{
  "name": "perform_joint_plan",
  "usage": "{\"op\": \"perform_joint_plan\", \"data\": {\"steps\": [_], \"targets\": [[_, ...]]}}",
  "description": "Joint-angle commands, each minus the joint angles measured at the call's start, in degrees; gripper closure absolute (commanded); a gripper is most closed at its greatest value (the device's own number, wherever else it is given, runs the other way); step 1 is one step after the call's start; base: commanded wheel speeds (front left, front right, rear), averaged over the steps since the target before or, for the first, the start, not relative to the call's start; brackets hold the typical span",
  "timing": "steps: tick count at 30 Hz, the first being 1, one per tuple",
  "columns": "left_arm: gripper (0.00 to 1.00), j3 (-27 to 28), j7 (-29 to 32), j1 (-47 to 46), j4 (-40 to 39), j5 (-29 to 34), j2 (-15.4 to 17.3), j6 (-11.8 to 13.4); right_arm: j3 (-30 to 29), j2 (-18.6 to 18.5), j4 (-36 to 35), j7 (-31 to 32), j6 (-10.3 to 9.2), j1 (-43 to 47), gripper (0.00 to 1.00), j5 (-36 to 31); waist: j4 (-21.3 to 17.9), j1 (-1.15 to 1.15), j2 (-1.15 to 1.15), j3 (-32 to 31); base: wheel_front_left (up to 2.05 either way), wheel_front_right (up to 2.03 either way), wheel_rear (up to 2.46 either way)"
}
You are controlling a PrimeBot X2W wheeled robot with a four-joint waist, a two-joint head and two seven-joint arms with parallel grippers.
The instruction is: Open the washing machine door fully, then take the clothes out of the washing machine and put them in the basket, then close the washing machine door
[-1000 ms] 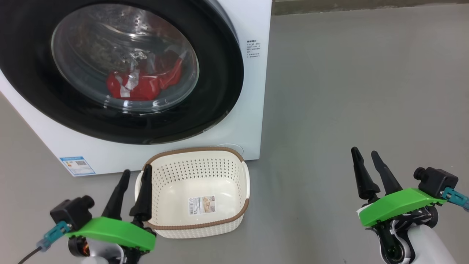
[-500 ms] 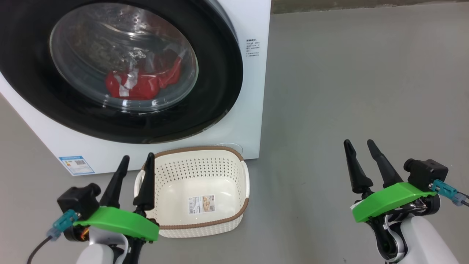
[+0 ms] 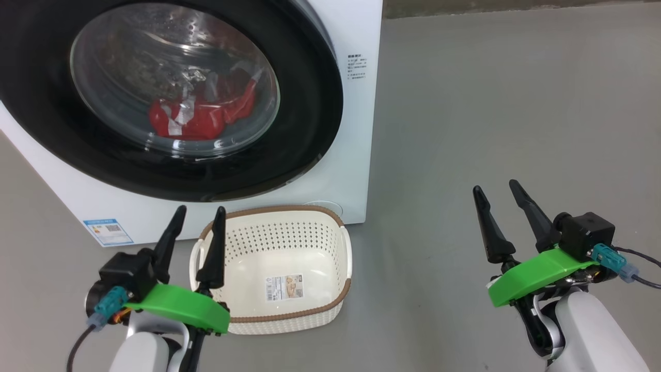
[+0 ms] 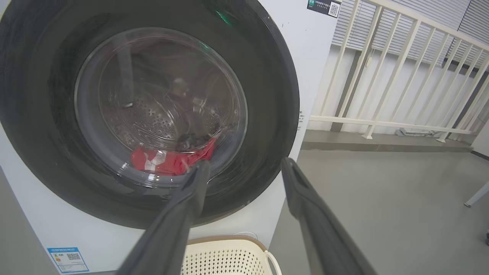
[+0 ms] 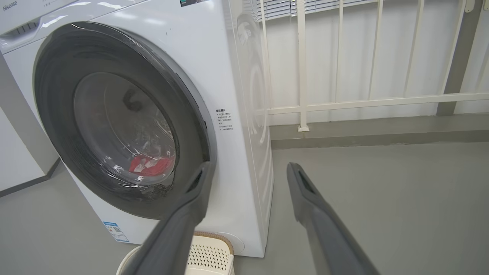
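The washing machine (image 3: 356, 129) stands ahead on the left, and the washing machine door (image 3: 304, 119) with its black rim is closed. Behind the glass the red and white clothes (image 3: 201, 116) lie at the bottom of the drum. On the floor against the machine's front sits the cream basket (image 3: 289, 235), with nothing in it but its paper label. My left gripper (image 3: 201, 209) is open beside the basket's left rim, pointing at the door (image 4: 267, 95) and the clothes (image 4: 168, 162). Off to the right, over bare floor, my right gripper (image 3: 494, 186) is open too.
Grey floor (image 3: 516, 103) stretches to the right of the machine. A white railing (image 5: 301, 76) on a low step runs behind and to the right of it. A blue label sticker (image 3: 107, 231) marks the machine's lower left front.
Both grippers have moved up and forward toward the machine, the left one edging closer to the basket's rim. Both stay open. The door and the clothes have not moved.
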Motion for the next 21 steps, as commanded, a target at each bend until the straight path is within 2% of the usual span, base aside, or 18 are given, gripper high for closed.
{"op": "perform_joint_plan", "data": {"steps": [1, 10, 21], "targets": [[0.0, 1.22, -1.06, -3.01, -1.01, 2.2, 0.73, -0.26, 1.6, -0.6, -1.22, -1.01, 0.03, -2.85, 0.0, -2.34, 0.03, 0.0, 0.0, -0.05, 0.0, 0.0, 0.0], [0.0, 0.72, -2.58, -4.37, -0.42, 8.27, 0.78, -0.3, 2.97, -0.83, -1.15, -2.52, 0.03, -4.14, 0.0, -7.65, -0.31, 0.0, 0.0, -0.1, 0.0, 0.0, 0.0], [0.0, 0.83, -2.6, -4.23, -0.68, 8.28, 0.74, 0.07, 3.11, -0.92, -1.07, -2.53, 0.03, -4.04, 0.0, -7.84, -0.39, 0.0, 0.0, -0.21, 0.0, 0.0, 0.0]]}}
